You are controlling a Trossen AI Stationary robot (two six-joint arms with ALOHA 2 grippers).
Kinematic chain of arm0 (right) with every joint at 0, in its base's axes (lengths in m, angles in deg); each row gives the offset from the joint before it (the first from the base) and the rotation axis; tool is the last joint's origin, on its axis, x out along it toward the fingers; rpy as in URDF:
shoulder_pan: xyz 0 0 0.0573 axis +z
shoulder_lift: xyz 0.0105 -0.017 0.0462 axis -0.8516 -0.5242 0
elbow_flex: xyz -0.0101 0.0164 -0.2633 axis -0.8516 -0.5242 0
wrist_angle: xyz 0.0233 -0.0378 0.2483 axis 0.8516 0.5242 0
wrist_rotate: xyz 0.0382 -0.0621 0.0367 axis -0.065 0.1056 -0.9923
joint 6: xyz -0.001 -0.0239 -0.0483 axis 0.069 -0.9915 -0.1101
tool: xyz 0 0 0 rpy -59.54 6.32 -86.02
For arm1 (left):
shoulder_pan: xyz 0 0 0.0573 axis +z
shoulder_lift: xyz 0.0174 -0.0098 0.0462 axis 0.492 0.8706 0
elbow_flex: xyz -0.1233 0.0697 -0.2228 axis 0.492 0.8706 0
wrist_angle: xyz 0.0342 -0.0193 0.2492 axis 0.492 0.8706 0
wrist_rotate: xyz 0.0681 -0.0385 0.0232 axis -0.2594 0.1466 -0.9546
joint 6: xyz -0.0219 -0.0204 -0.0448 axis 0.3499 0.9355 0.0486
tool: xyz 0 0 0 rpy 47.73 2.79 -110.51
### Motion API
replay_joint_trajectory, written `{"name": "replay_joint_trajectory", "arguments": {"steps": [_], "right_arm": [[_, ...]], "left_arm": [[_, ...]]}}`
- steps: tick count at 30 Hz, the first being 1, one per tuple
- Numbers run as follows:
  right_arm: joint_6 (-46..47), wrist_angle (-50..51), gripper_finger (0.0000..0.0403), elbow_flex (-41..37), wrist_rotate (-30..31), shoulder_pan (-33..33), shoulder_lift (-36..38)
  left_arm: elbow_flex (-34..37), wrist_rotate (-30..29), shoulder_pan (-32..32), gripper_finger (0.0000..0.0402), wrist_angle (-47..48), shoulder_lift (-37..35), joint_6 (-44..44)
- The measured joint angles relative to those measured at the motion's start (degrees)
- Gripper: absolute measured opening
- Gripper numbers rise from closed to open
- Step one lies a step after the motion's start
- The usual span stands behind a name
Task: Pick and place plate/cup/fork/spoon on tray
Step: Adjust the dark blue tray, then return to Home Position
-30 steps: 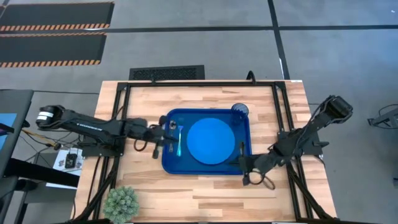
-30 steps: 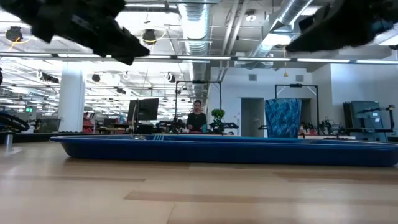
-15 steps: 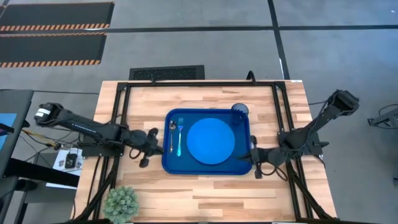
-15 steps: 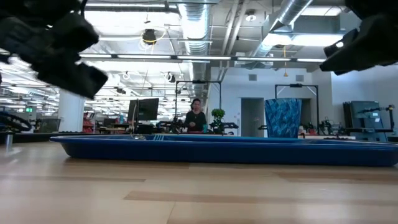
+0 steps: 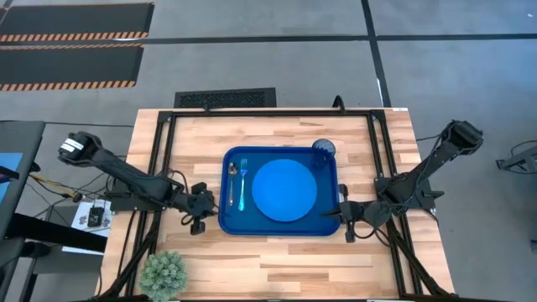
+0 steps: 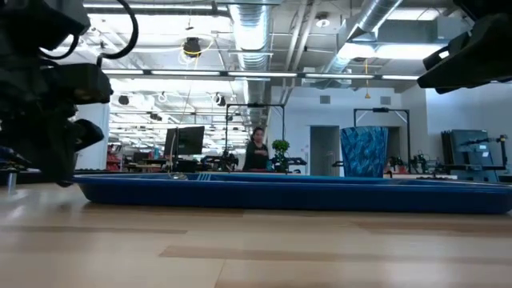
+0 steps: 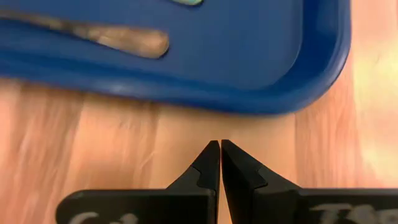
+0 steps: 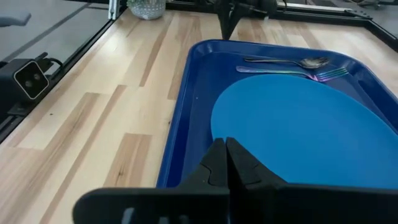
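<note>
The dark blue tray [image 5: 228,220] lies on the table's middle. On it lie the bright blue plate [image 5: 284,190], the silver spoon [image 5: 232,179] and the light blue fork [image 5: 242,180] at its left side, and the small dark blue cup [image 5: 324,149] at its far right corner. My left gripper [image 5: 204,203] is shut and empty just left of the tray's near left corner [image 7: 323,74]. My right gripper [image 5: 340,213] is shut and empty at the tray's near right corner [image 8: 186,124].
A small potted plant [image 5: 163,274] stands at the table's near left corner. A black frame [image 5: 268,112] runs along the table's far edge and sides. Bare wood lies in front of the tray.
My left gripper has drawn back from over the tray's left side toward the table's left edge and now stands off the tray. My right gripper has shifted a little toward the right, beside the tray's near right corner. The things on the tray have stayed still.
</note>
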Motion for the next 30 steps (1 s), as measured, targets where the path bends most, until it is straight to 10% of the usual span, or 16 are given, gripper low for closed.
{"name": "replay_joint_trajectory", "arguments": {"steps": [30], "right_arm": [[0.7, 0.1, 0.0003, 0.0, 0.0, -0.1, 0.1]], "left_arm": [[0.0, 2.1, 0.0, 0.0000, -4.5, 4.4, -1.6]]}}
